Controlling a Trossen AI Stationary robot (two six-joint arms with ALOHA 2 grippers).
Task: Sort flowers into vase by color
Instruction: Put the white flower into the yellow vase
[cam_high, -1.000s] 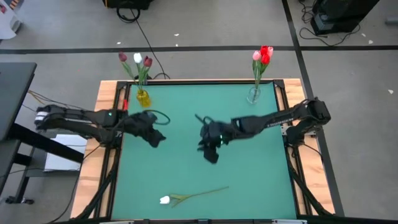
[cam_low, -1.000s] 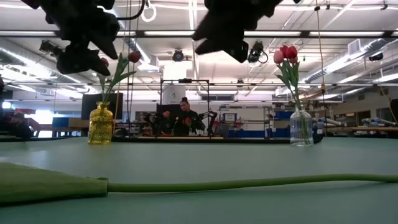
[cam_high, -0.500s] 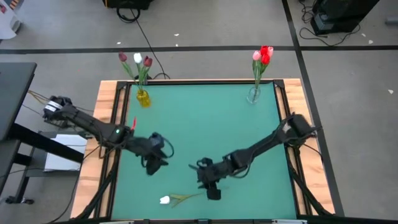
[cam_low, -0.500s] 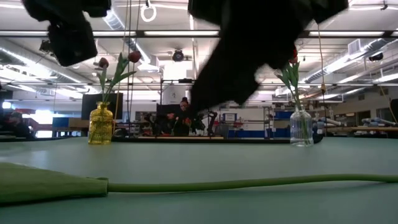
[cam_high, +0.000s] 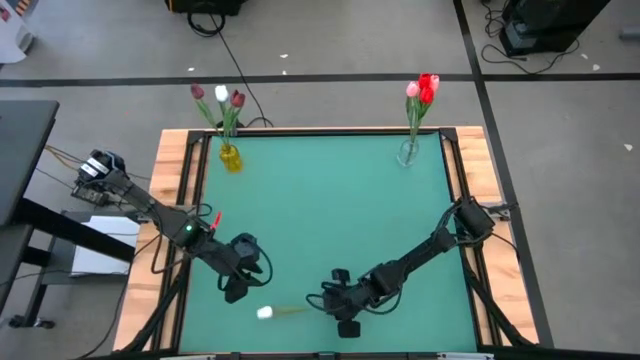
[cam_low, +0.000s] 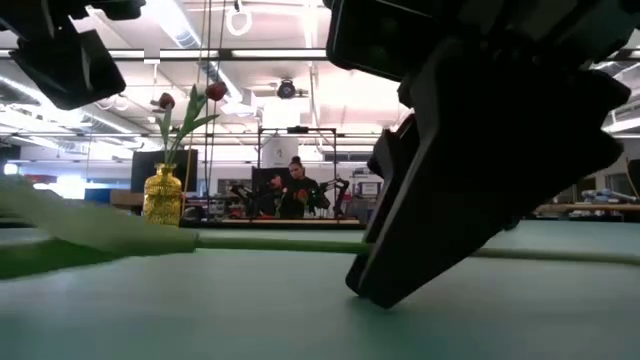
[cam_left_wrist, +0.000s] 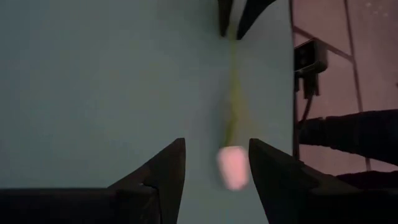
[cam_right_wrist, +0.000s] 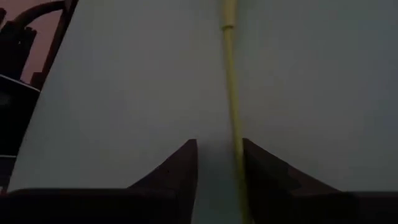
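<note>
High view: a white tulip (cam_high: 265, 313) lies at the lower middle of the green counter (cam_high: 330, 200). The left jaws (cam_high: 236, 291) hover just upper left of its bud, and the right jaws (cam_high: 345, 318) sit low over its stem. A yellow vase (cam_high: 231, 158) at upper left holds dark red and white flowers; a clear vase (cam_high: 408, 152) at upper right holds pink and red ones.

Low view: the stem (cam_low: 280, 240) crosses mid-frame.

Left wrist view: jaws apart, bud (cam_left_wrist: 232, 167) between them.

Right wrist view: jaws apart, the stem (cam_right_wrist: 231, 93) running between them.
</note>
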